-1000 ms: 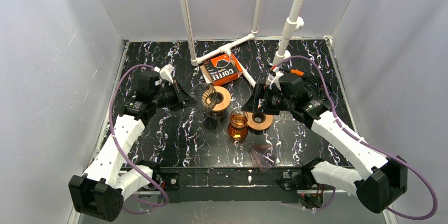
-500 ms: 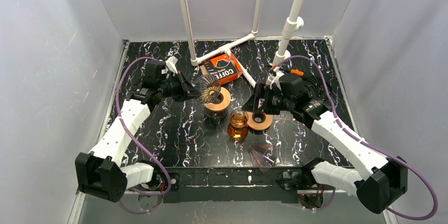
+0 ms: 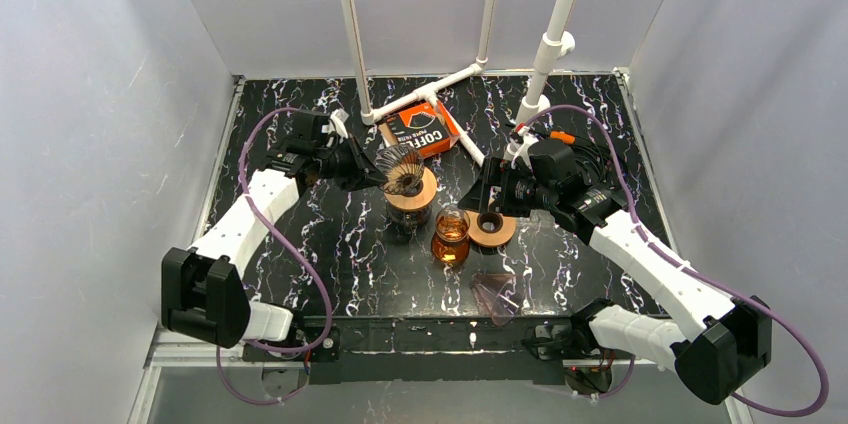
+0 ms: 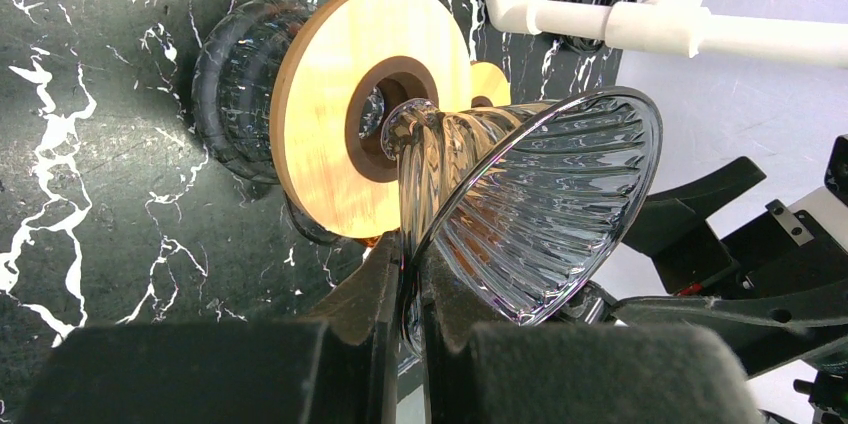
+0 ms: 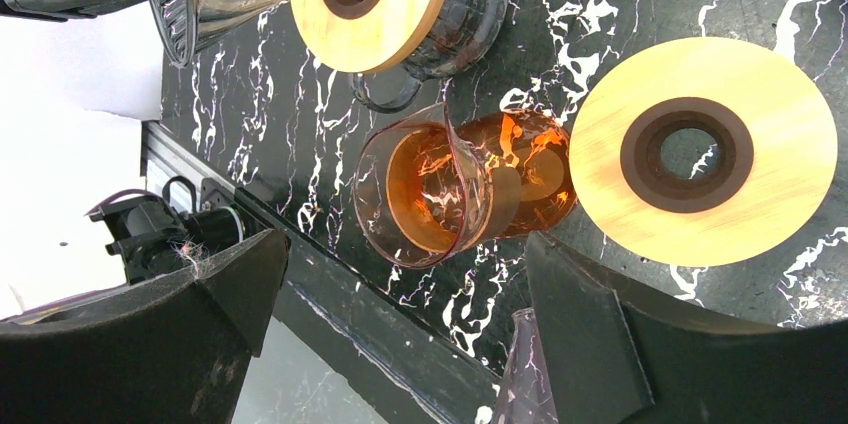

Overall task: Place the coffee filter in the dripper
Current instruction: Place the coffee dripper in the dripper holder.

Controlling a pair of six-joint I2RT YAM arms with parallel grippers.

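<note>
While your left gripper (image 4: 405, 289) is clamping the tilted glass dripper (image 4: 540, 214) by its rim, tip nosing the wooden ring's (image 4: 330, 134) hole, you should be levelling it gently, with the right gripper (image 5: 405, 254) hanging wide apart and the filter box (image 3: 420, 131) lying behind.

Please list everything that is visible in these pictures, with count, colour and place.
Table: black marble.
Server: one, dark glass, mid-table.
Wooden rings: two, pale; upper ring on the server, flat ring on the table.
Glass dripper: one, clear, ribbed, tilted at the upper ring.
Amber jug: one, between the rings.
Tinted cone: one, pinkish, near front edge.
Filter box: one, orange, back.
Pipes: white, back.
Left gripper: shut on the dripper's rim.
Right gripper: open, beside the flat ring.
</note>
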